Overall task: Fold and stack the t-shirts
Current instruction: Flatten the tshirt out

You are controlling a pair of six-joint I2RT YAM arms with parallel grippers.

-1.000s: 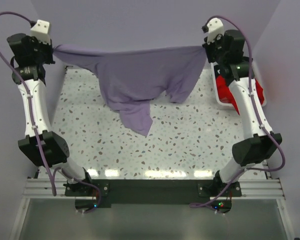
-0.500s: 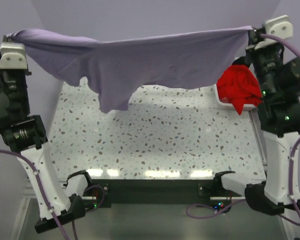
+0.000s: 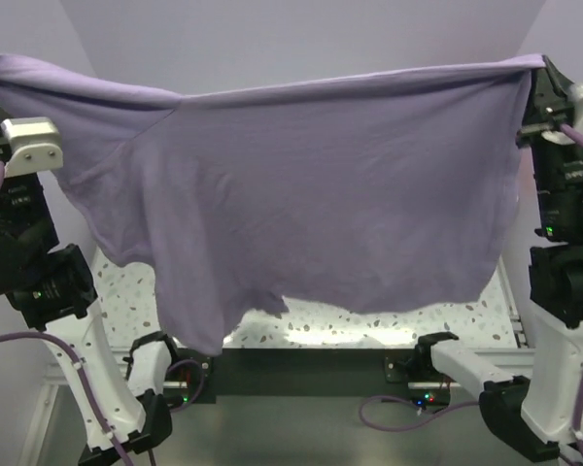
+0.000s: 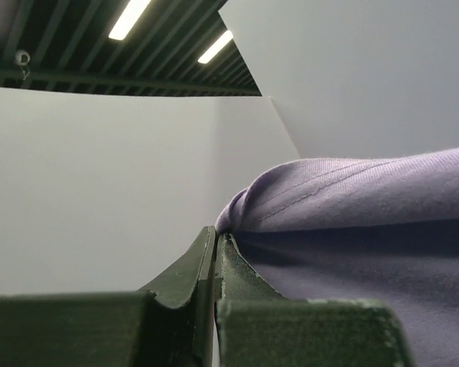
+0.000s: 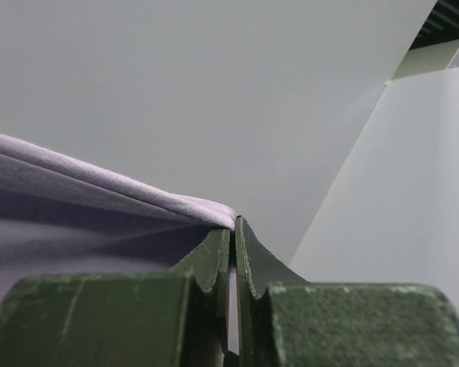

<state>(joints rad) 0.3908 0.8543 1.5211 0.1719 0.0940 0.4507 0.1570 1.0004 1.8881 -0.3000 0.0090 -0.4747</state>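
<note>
So the lavender t-shirt (image 3: 311, 194) is stretched out wide between both arms, hanging like a curtain below the grippers. The left gripper (image 4: 216, 243) is pinched tight on one top corner, with cloth bunching right at its fingertips. The right gripper (image 5: 233, 228) is clamped on the opposite corner, the hem running off toward the other arm. A strip of speckled table (image 3: 389, 325) shows under the ragged bottom edge, which droops lower on the left arm's side.
</note>
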